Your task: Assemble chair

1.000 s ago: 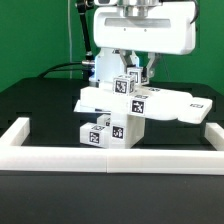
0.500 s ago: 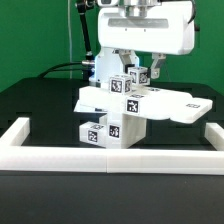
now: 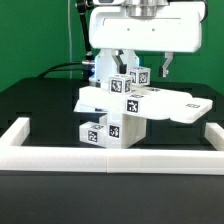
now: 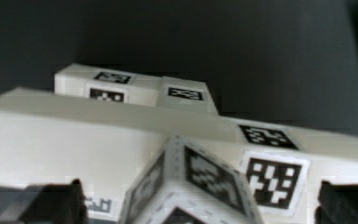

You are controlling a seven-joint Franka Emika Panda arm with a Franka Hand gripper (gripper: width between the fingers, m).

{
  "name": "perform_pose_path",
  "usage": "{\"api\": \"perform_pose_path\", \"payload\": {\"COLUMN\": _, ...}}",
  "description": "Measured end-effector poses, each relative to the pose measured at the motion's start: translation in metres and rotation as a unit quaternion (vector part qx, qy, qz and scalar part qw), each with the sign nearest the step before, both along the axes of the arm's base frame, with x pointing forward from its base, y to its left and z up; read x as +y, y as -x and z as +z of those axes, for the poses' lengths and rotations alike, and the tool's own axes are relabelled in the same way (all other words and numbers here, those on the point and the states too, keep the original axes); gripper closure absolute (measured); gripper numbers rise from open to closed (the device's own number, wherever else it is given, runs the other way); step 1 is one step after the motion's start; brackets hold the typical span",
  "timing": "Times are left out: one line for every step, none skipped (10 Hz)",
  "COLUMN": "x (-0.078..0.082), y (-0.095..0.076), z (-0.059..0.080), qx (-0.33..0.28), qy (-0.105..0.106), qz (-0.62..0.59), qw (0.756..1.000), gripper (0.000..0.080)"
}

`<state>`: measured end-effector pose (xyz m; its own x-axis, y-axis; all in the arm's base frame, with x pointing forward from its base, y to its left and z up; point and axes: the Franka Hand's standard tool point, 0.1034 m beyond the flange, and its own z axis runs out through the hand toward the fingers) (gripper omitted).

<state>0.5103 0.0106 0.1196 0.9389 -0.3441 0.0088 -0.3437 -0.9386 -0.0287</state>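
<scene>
- Exterior view: the chair (image 3: 125, 108) stands on the black table (image 3: 40, 105), just behind the low white border rail (image 3: 110, 153) that runs along the front, and the rail serves here as the landmark.
- The flat seat slab (image 3: 165, 104) lies level above the rail with its long axis parallel to it, reaching toward the exterior view's right; 2 tagged blocks sit under it and 2 more stand on top.
- The gripper (image 3: 141, 68) hangs directly above those upper blocks, its fingers (image 3: 165, 66) spread wide, one on each side, pinching nothing.
- The upper tagged block (image 3: 136, 78) sits in the gap between the fingers, apart from both as far as can be told.
- Wrist view: the camera looks down on the seat slab (image 4: 87, 125), with a tagged block (image 4: 229, 175) close beneath the lens and 2 farther tagged pieces (image 4: 140, 87) beyond.
- Dark finger tips show at the picture's edge, clear of the white plastic.
- Judgement: the chair lies straight below the tool, so the coming move turns on the vertical line; a plain lift would clear it.
</scene>
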Motion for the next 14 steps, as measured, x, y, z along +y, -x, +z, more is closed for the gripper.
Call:
{"api": "perform_pose_path", "payload": {"x": -0.0007, "y": 0.0, "z": 0.0, "qx": -0.001, "qy": 0.001, "qz": 0.041, "qw": 0.999, "gripper": 0.0151}}
{"api": "perform_pose_path", "payload": {"x": -0.0007, "y": 0.0001, "z": -0.0001, "qx": -0.002, "qy": 0.002, "qz": 0.082, "qw": 0.997, "gripper": 0.0151}}
{"api": "perform_pose_path", "payload": {"x": 0.0001, "y": 0.0001, "z": -0.0001, "qx": -0.003, "qy": 0.003, "qz": 0.127, "qw": 0.992, "gripper": 0.0151}}
{"api": "perform_pose_path", "payload": {"x": 0.0004, "y": 0.0001, "z": -0.0001, "qx": -0.004, "qy": 0.003, "qz": 0.168, "qw": 0.986, "gripper": 0.0151}}
{"api": "perform_pose_path", "payload": {"x": 0.0004, "y": 0.0, "z": 0.0, "qx": -0.005, "qy": 0.004, "qz": 0.205, "qw": 0.979, "gripper": 0.0151}}
{"api": "perform_pose_path", "payload": {"x": 0.0004, "y": 0.0, "z": -0.0001, "qx": -0.005, "qy": 0.004, "qz": 0.226, "qw": 0.974, "gripper": 0.0151}}
{"api": "perform_pose_path", "payload": {"x": -0.0006, "y": 0.0, "z": -0.0001, "qx": -0.006, "qy": 0.005, "qz": 0.268, "qw": 0.963, "gripper": 0.0151}}
{"api": "perform_pose_path", "payload": {"x": -0.0011, "y": 0.0, "z": -0.0001, "qx": -0.007, "qy": 0.006, "qz": 0.29, "qw": 0.957, "gripper": 0.0151}}
{"api": "perform_pose_path", "payload": {"x": -0.0021, "y": 0.0, "z": -0.0001, "qx": -0.007, "qy": 0.007, "qz": 0.331, "qw": 0.943, "gripper": 0.0151}}
{"api": "perform_pose_path", "payload": {"x": -0.0032, "y": -0.0001, "z": 0.0, "qx": -0.008, "qy": 0.008, "qz": 0.358, "qw": 0.933, "gripper": 0.0151}}
{"api": "perform_pose_path", "payload": {"x": -0.0037, "y": -0.0002, "z": -0.0001, "qx": -0.008, "qy": 0.008, "qz": 0.364, "qw": 0.931, "gripper": 0.0151}}
{"api": "perform_pose_path", "payload": {"x": -0.0037, "y": -0.0001, "z": -0.0003, "qx": -0.008, "qy": 0.008, "qz": 0.364, "qw": 0.931, "gripper": 0.027}}
{"api": "perform_pose_path", "payload": {"x": -0.0038, "y": -0.0001, "z": -0.0004, "qx": -0.008, "qy": 0.008, "qz": 0.364, "qw": 0.931, "gripper": 0.027}}
{"api": "perform_pose_path", "payload": {"x": -0.0038, "y": -0.0001, "z": -0.0004, "qx": -0.008, "qy": 0.008, "qz": 0.364, "qw": 0.932, "gripper": 0.0453}}
